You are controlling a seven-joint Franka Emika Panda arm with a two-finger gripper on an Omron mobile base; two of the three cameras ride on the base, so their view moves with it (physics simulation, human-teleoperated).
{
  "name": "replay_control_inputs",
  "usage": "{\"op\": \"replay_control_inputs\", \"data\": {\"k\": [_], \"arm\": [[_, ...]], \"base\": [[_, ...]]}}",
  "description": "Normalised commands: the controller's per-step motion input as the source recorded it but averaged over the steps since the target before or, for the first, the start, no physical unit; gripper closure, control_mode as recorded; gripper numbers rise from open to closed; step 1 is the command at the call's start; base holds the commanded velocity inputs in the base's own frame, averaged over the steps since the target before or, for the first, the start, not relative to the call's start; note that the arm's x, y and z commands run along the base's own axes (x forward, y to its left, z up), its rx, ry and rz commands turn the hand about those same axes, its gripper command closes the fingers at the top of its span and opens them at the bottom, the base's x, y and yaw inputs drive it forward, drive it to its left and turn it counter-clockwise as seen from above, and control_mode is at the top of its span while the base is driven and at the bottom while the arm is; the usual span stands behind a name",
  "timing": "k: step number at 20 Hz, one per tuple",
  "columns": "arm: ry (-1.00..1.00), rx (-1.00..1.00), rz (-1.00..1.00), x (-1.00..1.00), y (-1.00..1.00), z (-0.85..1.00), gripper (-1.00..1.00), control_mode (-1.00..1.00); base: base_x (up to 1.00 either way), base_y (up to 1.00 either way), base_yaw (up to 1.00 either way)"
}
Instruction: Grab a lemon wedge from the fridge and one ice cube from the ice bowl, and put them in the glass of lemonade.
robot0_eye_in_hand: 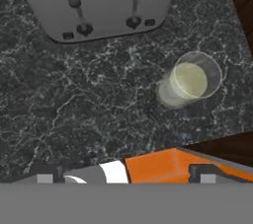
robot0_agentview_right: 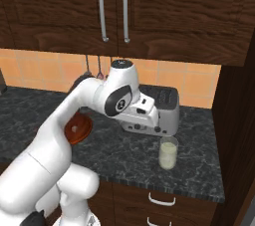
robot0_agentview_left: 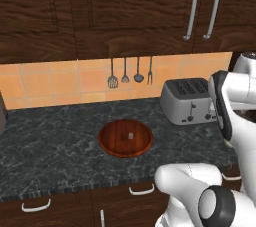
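Gripper point(robot0_eye_in_hand: 123, 178) spread wide and empty above the counter point(robot0_eye_in_hand: 89, 104). Our glass of lemonade point(robot0_eye_in_hand: 190, 81) stands near the toaster point(robot0_eye_in_hand: 94, 1); we should reach for the ice cube point(robot0_agentview_left: 130, 136) in the bowl point(robot0_agentview_left: 112, 143) and pinch it gently.

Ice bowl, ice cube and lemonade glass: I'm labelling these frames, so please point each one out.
ice bowl point(robot0_agentview_left: 111, 140): left base view, bare wooden floor inside.
ice cube point(robot0_agentview_left: 130, 135): left base view, its top face.
glass of lemonade point(robot0_agentview_right: 168, 155): right base view, liquid-filled side wall.
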Motion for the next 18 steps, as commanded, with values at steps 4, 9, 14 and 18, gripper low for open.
{"op": "replay_control_inputs", "data": {"k": [4, 9, 14, 18], "arm": [[-0.11, 0.03, 0.01, -0.12, 1.00, -0.28, -1.00, -1.00], [0.00, 0.00, 0.05, -0.59, 0.86, 0.42, -1.00, -1.00], [-0.11, 0.00, 0.14, -0.65, 0.39, 0.67, -1.00, -1.00], [-0.29, 0.00, 0.01, -0.36, 0.29, 0.17, -1.00, -1.00]], "base": [[0.00, 0.00, 0.00], [0.00, 0.00, 0.00], [0.00, 0.00, 0.00], [0.00, 0.00, 0.00]]}}
